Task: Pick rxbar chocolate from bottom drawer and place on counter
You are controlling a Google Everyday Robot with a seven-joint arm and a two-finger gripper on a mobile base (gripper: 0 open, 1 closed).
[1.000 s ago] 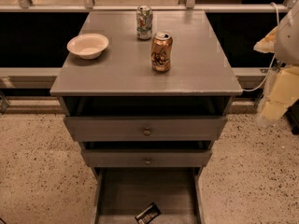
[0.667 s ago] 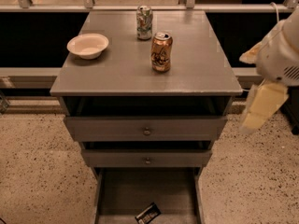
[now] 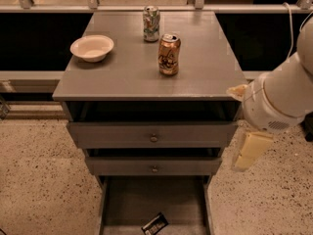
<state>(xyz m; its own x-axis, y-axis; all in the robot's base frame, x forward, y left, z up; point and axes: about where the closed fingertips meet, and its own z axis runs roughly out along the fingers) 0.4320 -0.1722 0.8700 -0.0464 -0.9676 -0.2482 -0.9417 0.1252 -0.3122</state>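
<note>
Claw (image 3: 251, 152) has swung left; rxbar chocolate (image 3: 154, 223) lies below-left, in bottom drawer (image 3: 142, 202).

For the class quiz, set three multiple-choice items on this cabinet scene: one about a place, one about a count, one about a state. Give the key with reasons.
1. Where does the rxbar chocolate lie?
A. on the counter
B. in the bottom drawer
C. in the gripper

2. How many cans stand on the counter?
A. one
B. two
C. three

3. What state is the bottom drawer in?
A. pulled open
B. shut
C. missing

Key
1 B: the black bar lies on the drawer's floor near its front, while the gripper hangs to the right of the drawers, apart from it.
2 B: a copper can and a silver can stand there.
3 A: its grey floor and sides show from above.
</note>
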